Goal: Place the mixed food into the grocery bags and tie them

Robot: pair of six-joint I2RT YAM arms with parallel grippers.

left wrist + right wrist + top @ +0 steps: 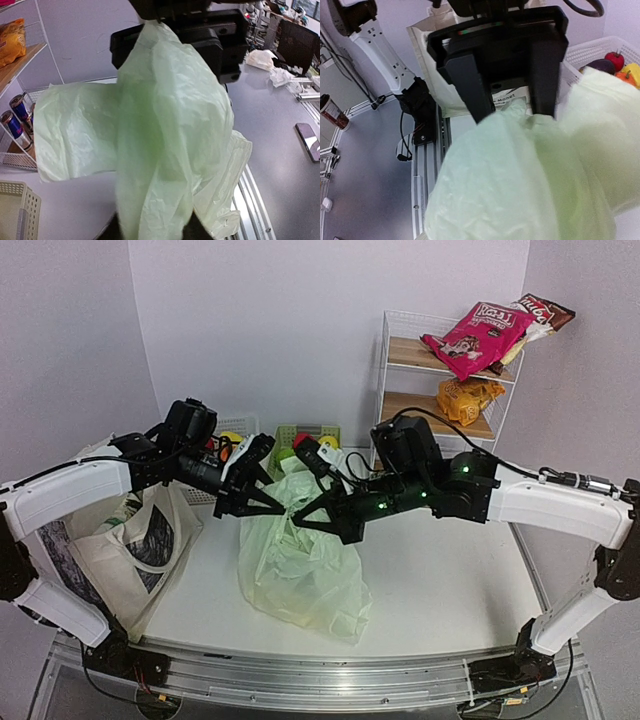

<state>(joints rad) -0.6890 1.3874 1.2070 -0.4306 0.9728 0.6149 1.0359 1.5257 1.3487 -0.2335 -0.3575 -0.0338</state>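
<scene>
The pale-green plastic grocery bag [300, 565] stands mid-table, its top pulled up between both grippers. My left gripper [266, 506] is closing on the bag's left top flap. My right gripper [306, 520] is shut on the flap beside it, and the two nearly meet. In both wrist views the plastic bag [170, 125] [520, 180] covers my own jaws. The cream canvas tote [120, 545] slumps at the left edge. Of the mixed food, snack packets [478, 332] lie on the shelf and drink cans [424, 455] stand low in the rack.
A white wire shelf rack [385, 390] stands at the back right with an orange packet [468, 398]. Two plastic baskets [305, 432] with red and yellow fruit sit at the back, behind the grippers. The table's front rail [300, 680] runs along the near edge.
</scene>
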